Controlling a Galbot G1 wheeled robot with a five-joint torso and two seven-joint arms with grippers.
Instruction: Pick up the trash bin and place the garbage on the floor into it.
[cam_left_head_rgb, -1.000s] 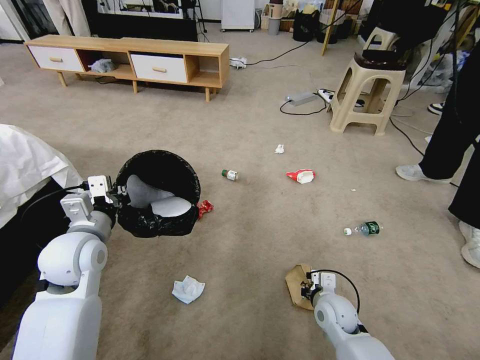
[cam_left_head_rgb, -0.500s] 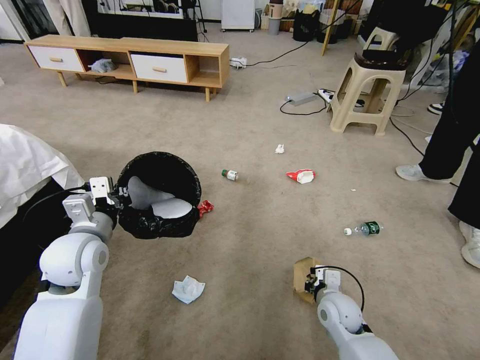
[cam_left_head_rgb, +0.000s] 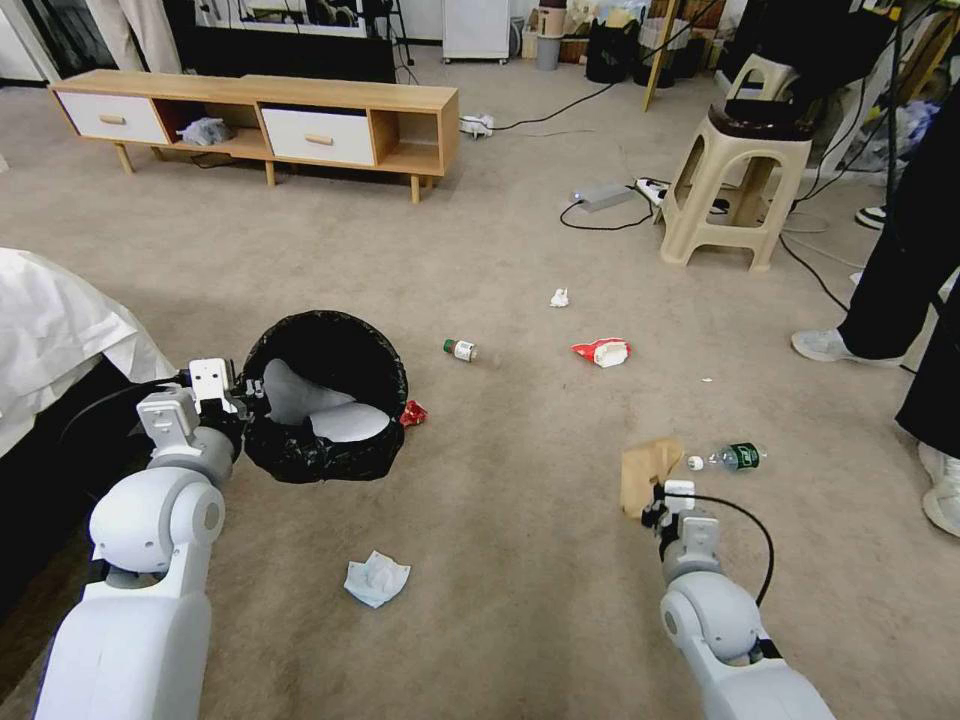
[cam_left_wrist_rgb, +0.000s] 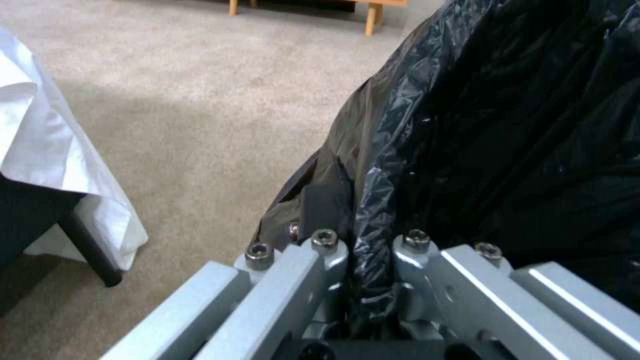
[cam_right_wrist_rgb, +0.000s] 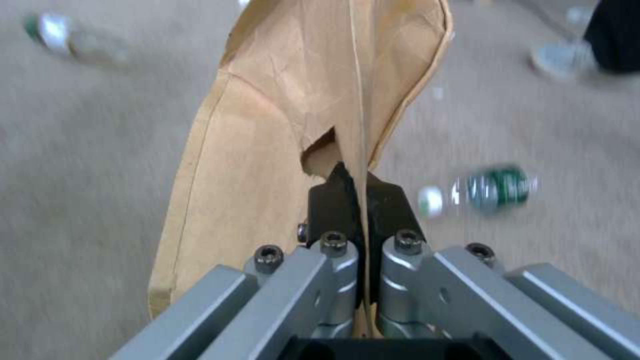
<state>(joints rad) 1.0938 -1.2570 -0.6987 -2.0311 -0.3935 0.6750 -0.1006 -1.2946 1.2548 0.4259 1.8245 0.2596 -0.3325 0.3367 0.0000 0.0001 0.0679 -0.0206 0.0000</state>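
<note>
While the left gripper (cam_left_wrist_rgb: 370, 250) pinches the rim of the small round trash bin lined with crinkled black plastic (cam_left_head_rgb: 325, 410), holding it off the beige carpet floor (cam_left_head_rgb: 500, 520), the right gripper (cam_right_wrist_rgb: 363, 200) is clamped on a flat crumpled brown paper bag (cam_left_head_rgb: 648, 472) raised above the carpet; it looks light and floppy, likely to tear, best gripped at a folded edge; left lying I count two green-labelled bottles (cam_left_head_rgb: 738, 456) (cam_left_head_rgb: 460, 349), one crumpled red wrapper (cam_left_head_rgb: 412, 412), one red-and-white wrapper (cam_left_head_rgb: 602, 351), one white wad (cam_left_head_rgb: 559, 297), one pale tissue (cam_left_head_rgb: 376, 578).
</note>
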